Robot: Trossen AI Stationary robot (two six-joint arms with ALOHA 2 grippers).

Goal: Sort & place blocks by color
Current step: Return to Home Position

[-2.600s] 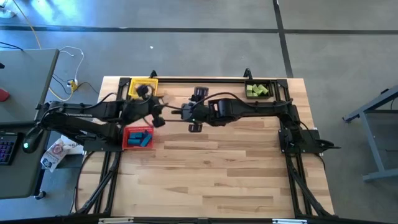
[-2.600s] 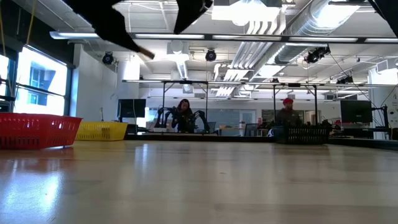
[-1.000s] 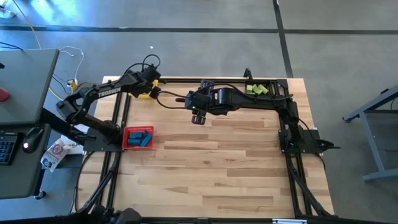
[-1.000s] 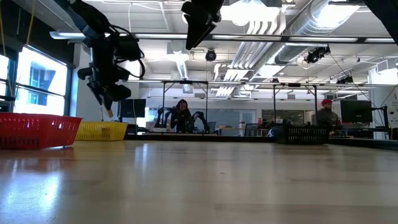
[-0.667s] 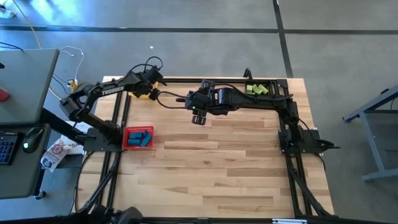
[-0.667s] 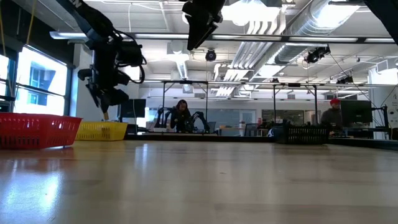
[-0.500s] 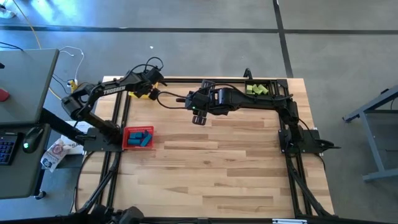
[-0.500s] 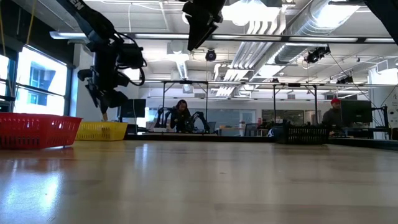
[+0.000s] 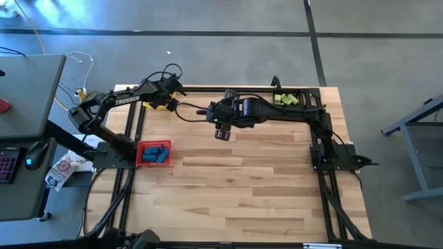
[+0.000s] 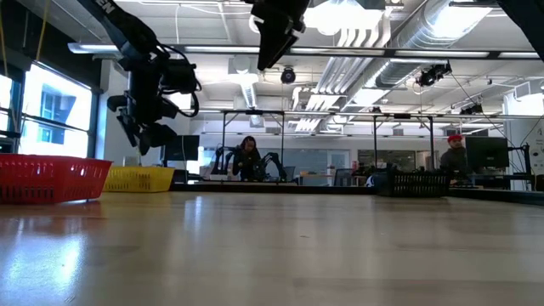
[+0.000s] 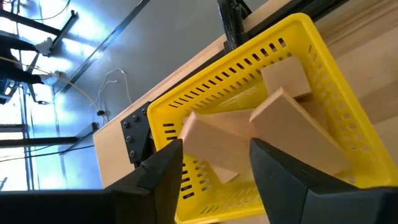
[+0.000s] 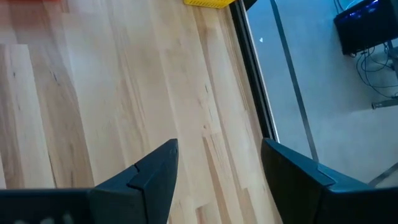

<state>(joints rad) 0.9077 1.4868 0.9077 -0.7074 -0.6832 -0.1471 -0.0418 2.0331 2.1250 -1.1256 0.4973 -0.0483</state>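
My left gripper hovers open above the yellow bin at the table's far left corner. Tan blocks lie loose inside that bin, resting on each other and on its floor. Blue blocks lie in the red bin. Green blocks lie in the black bin at the far right. My right gripper hangs open above the table's far middle, holding nothing.
Bare wooden table top spreads over the near half and the middle. The black bin stands at the far right corner. Black frame rails run along the table's sides. People sit in the room beyond the far edge.
A tan block that hung from my left gripper's fingertips above the yellow bin is gone from them now; it has been let go into the bin. My left gripper has stayed above the bin. My right arm has kept still.
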